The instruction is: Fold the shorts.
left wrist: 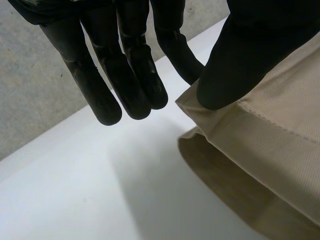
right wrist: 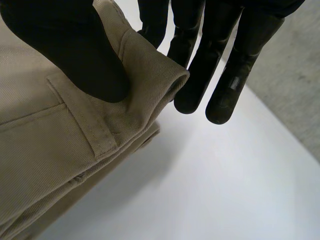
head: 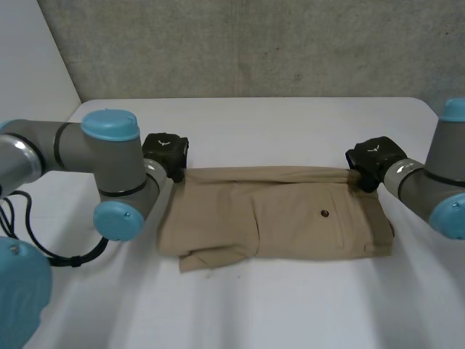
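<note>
The tan shorts point(head: 283, 218) lie folded lengthwise across the middle of the white table point(head: 290, 313), waistband towards my right arm, with a small dark button on the back pocket. My left hand point(head: 165, 151) is at the far corner of the leg end. In the left wrist view its thumb point(left wrist: 235, 65) lies on the hem of the shorts point(left wrist: 280, 130), a finger sits behind that corner, and the other fingers hang straight. My right hand point(head: 374, 158) is at the far waistband corner. Its thumb point(right wrist: 75, 45) presses the waistband point(right wrist: 50, 140) against the fingers behind it.
A grey concrete wall point(head: 254, 43) rises behind the table's far edge, and a pale panel point(head: 29, 65) stands at the left. Bare white tabletop lies in front of the shorts and beyond them up to the far edge.
</note>
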Tool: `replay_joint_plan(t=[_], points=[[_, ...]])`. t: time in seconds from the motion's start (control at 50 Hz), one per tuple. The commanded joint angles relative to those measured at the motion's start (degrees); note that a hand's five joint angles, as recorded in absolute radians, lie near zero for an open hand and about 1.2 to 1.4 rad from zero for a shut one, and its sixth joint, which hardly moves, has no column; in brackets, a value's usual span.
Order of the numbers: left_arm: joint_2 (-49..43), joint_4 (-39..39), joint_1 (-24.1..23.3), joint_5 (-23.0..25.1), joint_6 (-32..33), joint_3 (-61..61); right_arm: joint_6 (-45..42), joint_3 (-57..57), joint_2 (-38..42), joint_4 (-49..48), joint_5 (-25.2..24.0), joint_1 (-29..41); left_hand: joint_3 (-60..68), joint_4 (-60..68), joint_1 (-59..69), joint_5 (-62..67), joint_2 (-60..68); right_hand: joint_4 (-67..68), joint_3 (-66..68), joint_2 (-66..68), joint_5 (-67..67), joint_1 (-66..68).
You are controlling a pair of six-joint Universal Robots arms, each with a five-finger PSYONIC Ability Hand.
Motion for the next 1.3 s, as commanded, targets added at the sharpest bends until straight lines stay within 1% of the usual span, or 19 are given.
replay_joint_plan(t=[0.02,0.14,0.26,0.28,0.3,0.32,0.34,0.36,0.4,0.44,0.62,0.7,0.78,0.86,0.88,0.98,1.12,1.24,1.3], points=[[-5.07,4.06,0.09,0.17,0.38,4.49,-0.47,-1.46,3.97,-7.54,1.97,1.17,11.64,11.50,15.99,14.39,11.30,11.69,12.22,12.05,13.24,24.14],[-7.62,6.17,0.18,-0.01,0.90,6.34,-4.06,-3.75,8.53,-8.68,2.06,2.49,11.64,11.50,15.99,14.39,11.30,11.69,12.22,12.05,13.24,24.14],[-7.98,8.45,-0.09,0.25,4.94,5.64,-7.33,-3.66,8.28,-11.05,2.67,2.58,11.64,11.50,15.99,14.39,11.30,11.69,12.22,12.05,13.24,24.14],[-7.89,8.81,-0.17,0.25,5.29,5.46,-7.33,-3.05,7.58,-13.15,3.11,2.58,11.64,11.50,15.99,14.39,11.30,-0.24,0.29,0.12,1.31,12.21],[-7.71,9.85,-0.52,0.25,5.91,4.94,-7.24,-2.87,7.31,-13.69,3.29,2.58,6.67,6.52,11.02,9.42,6.33,-10.01,-9.49,-9.66,-8.47,2.43],[-7.54,10.30,-0.70,0.25,6.09,4.50,-7.24,-2.61,6.88,-14.56,3.55,2.58,-7.54,-7.68,-3.19,-4.79,-7.88,-24.10,-23.58,-23.74,-22.56,-11.65],[-7.53,10.74,-0.79,0.25,6.18,3.97,-7.15,-2.00,6.18,-16.23,4.33,2.58,-25.00,-25.14,-20.65,-22.25,-25.34,-50.05,-49.53,-49.70,-48.51,-37.61],[-7.45,11.18,-0.88,-0.01,6.26,3.27,-7.07,-1.56,5.65,-17.11,4.95,2.58,-44.99,-45.13,-40.64,-42.24,-45.33,-58.31,-57.78,-57.95,-56.76,-45.86],[-6.84,11.45,-1.05,-0.10,6.27,2.56,-6.72,-0.68,4.07,-18.87,6.62,2.58,-55.91,-56.06,-51.57,-53.17,-56.25,-58.31,-57.78,-57.95,-56.76,-45.86],[-3.95,11.36,-1.93,-0.27,6.27,0.82,-5.93,0.99,1.00,-21.68,8.73,2.49,-57.63,-57.78,-53.29,-54.88,-57.97,-58.31,-57.78,-57.95,-56.76,-45.86],[12.66,11.01,-2.81,-1.07,5.30,-16.05,3.03,10.65,-13.59,-22.75,8.65,1.96,-56.63,-56.78,-52.28,-53.88,-56.97,-58.31,-57.78,-57.95,-56.76,-45.86],[19.70,10.92,-3.34,-0.80,4.33,-26.16,6.11,16.28,-19.13,-16.87,5.67,1.87,-55.96,-56.10,-51.61,-53.21,-56.30,-58.31,-57.78,-57.95,-56.76,-45.86],[24.36,10.92,-3.86,-0.54,2.40,-34.16,8.49,21.90,-23.70,-9.05,0.49,0.30,-53.77,-53.91,-49.42,-51.02,-54.11,-58.31,-57.78,-57.95,-56.76,-45.86],[26.48,11.10,-3.87,-0.45,0.29,-40.06,10.95,28.06,-26.52,-4.56,-4.44,-3.83,-50.59,-50.73,-46.24,-47.84,-50.93,-51.01,-50.48,-50.65,-49.46,-38.56],[26.57,11.10,-3.87,-0.45,-0.06,-40.85,11.56,30.68,-27.31,-4.21,-6.10,-5.15,-49.08,-49.22,-44.73,-46.33,-49.42,-46.16,-45.64,-45.80,-44.61,-33.71],[26.65,11.01,-3.69,-0.36,-2.17,-44.54,11.92,37.46,-27.49,-6.04,-9.63,-7.44,-45.37,-45.52,-41.03,-42.63,-45.71,-39.22,-38.70,-38.86,-37.68,-26.77],[25.86,12.67,-3.16,-0.45,-2.52,-45.52,11.83,42.65,-25.48,-14.56,-10.07,-9.38,-38.14,-38.29,-33.79,-35.39,-38.48,-33.17,-32.65,-32.81,-31.62,-20.72],[24.02,15.40,-2.72,-0.45,-2.44,-45.34,11.22,42.39,-20.91,-19.32,-9.46,-9.55,-21.83,-21.97,-17.48,-19.08,-22.17,-25.44,-24.92,-25.08,-23.89,-12.99],[23.14,16.19,-2.64,-0.54,-2.44,-45.25,10.95,42.13,-19.85,-20.37,-9.37,-9.73,-9.43,-9.57,-5.08,-6.68,-9.77,-14.85,-14.33,-14.49,-13.30,-2.40]])
